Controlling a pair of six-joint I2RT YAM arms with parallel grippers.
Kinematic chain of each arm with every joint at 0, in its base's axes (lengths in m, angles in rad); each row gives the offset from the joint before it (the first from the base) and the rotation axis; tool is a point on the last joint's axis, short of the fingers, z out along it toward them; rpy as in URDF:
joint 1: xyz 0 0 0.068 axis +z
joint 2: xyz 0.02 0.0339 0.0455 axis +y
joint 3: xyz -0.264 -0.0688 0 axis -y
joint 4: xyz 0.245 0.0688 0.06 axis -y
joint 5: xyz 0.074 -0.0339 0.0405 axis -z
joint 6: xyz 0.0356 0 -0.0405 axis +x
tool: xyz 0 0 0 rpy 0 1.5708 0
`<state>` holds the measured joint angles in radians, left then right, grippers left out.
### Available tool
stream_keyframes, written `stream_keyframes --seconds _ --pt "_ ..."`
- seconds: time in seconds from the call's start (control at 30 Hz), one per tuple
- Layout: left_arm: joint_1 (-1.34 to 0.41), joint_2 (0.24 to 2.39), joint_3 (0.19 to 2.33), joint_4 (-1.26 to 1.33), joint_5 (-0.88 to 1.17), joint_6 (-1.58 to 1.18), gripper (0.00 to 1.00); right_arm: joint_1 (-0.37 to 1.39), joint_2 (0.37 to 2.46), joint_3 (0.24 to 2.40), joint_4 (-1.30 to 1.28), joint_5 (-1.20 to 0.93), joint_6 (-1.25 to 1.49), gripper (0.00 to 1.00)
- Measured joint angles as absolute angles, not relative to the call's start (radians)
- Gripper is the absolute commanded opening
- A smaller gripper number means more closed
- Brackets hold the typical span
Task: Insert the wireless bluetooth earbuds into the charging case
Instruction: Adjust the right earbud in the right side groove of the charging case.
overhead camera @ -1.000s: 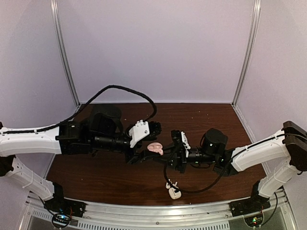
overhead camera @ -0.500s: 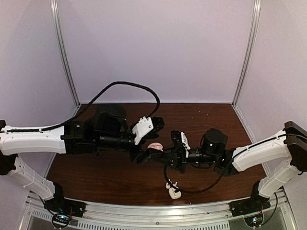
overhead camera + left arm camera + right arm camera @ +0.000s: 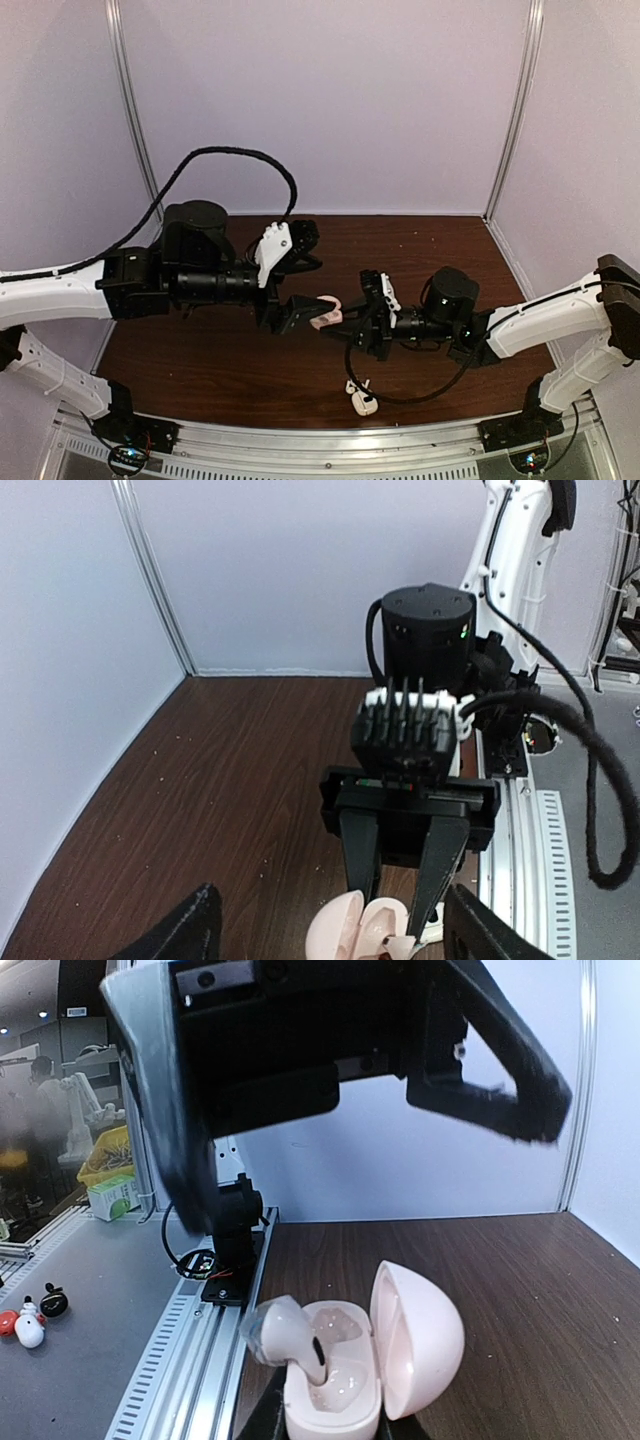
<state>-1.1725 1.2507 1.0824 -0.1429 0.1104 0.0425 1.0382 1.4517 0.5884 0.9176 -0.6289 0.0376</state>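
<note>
The left claw [image 3: 300,280] stands released at 12 o'clock over the open charging case [image 3: 420,1330] that the right claw [image 3: 398,908] grasps, and the earbud [image 3: 275,1330] in it, leaning toward 10 o'clock, looks unseated, so a tilt may drop it.

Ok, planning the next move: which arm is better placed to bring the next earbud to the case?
Left, probably. The left gripper is open and empty, facing the open pink case; the right gripper is shut on that case, so it is occupied.

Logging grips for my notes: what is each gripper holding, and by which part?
Right gripper clamps the open pink earbud case by its lower half; left gripper, open, holds nothing.
</note>
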Motion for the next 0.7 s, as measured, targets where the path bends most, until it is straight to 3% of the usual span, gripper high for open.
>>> stream_keyframes --seconds 0.7 --pt "-1.148 1.211 1.071 -0.210 0.210 0.093 0.69 1.036 1.451 0.584 0.916 -0.696 0.086 0.00"
